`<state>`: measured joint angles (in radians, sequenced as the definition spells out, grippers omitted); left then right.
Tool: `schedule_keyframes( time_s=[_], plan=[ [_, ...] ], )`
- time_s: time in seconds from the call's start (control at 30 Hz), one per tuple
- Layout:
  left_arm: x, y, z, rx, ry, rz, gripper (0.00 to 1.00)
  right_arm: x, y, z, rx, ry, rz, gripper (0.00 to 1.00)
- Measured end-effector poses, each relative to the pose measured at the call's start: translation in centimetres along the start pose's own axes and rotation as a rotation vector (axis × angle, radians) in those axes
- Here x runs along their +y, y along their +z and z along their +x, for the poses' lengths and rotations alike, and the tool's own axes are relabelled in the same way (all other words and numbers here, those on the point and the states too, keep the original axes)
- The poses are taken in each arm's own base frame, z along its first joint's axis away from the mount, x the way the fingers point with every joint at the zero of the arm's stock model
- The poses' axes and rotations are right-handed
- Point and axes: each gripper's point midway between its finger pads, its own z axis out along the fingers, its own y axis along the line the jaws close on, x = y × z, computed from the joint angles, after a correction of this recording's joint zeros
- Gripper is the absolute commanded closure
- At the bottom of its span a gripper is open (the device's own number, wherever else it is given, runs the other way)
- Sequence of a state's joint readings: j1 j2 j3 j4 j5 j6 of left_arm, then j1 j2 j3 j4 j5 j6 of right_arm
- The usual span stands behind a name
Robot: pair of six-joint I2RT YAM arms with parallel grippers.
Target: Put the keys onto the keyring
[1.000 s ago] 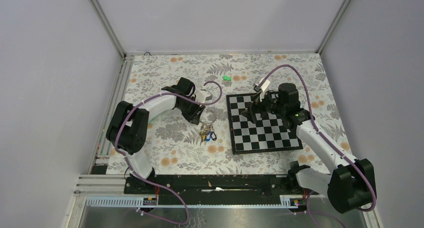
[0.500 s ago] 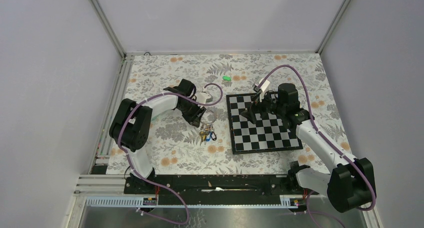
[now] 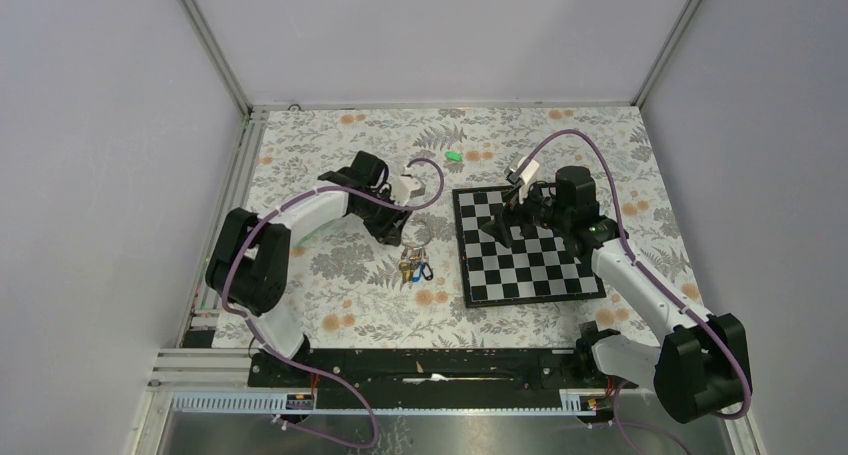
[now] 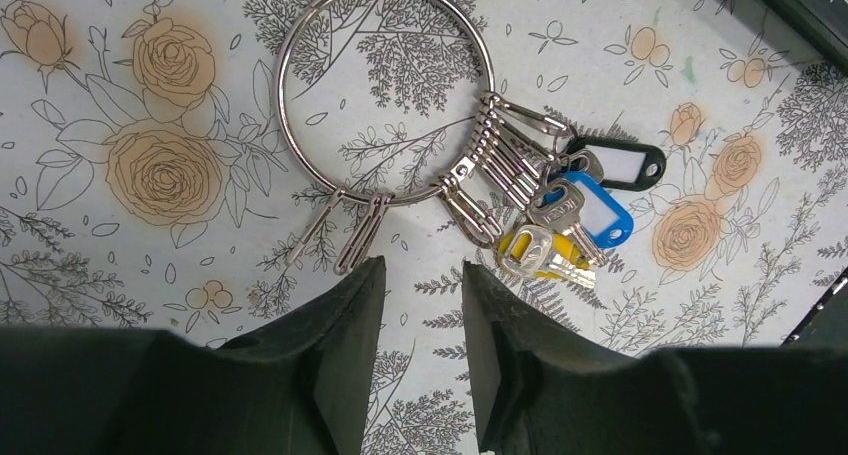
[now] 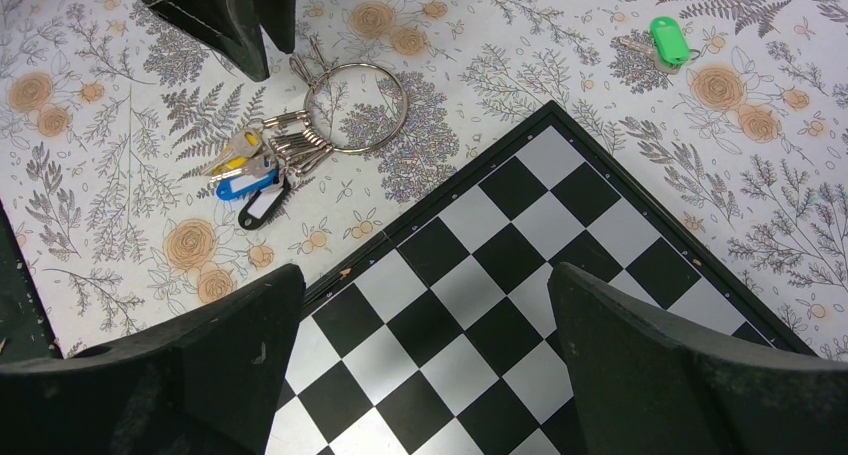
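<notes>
The green key (image 5: pixel 668 39), likely light, stiff and slippery, lies flat on the flowered cloth (image 5: pixel 120 175) beyond the chessboard (image 5: pixel 470 305), well apart from the keyring (image 4: pixel 490 150), and looks best pinched across its plastic head, while the left gripper (image 4: pixel 420 275) hovers half-spread and empty beside the keyring and the right gripper (image 5: pixel 425 275) hangs spread wide, empty.

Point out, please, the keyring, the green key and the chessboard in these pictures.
keyring (image 4: pixel 492 153), left wrist view, on the metal clips hanging from the ring.
green key (image 5: pixel 670 38), right wrist view, on its green plastic head.
chessboard (image 3: pixel 540 271), top view, on its bare near part.
</notes>
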<state>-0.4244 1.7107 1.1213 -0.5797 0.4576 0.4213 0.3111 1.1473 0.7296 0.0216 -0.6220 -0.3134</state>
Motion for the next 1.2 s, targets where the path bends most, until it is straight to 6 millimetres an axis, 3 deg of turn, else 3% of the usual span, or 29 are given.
schedule_keyframes(
  time_s=[0.6, 1.2],
  plan=[
    [0.4, 1.8, 1.5, 0.056, 0.001, 0.028, 0.59, -0.1, 0.0, 0.0, 0.000, 0.001, 0.003, 0.00],
    [0.5, 1.2, 0.9, 0.033, 0.029, 0.017, 0.59, -0.2, -0.1, 0.1, 0.001, 0.004, 0.005, 0.00]
  ],
)
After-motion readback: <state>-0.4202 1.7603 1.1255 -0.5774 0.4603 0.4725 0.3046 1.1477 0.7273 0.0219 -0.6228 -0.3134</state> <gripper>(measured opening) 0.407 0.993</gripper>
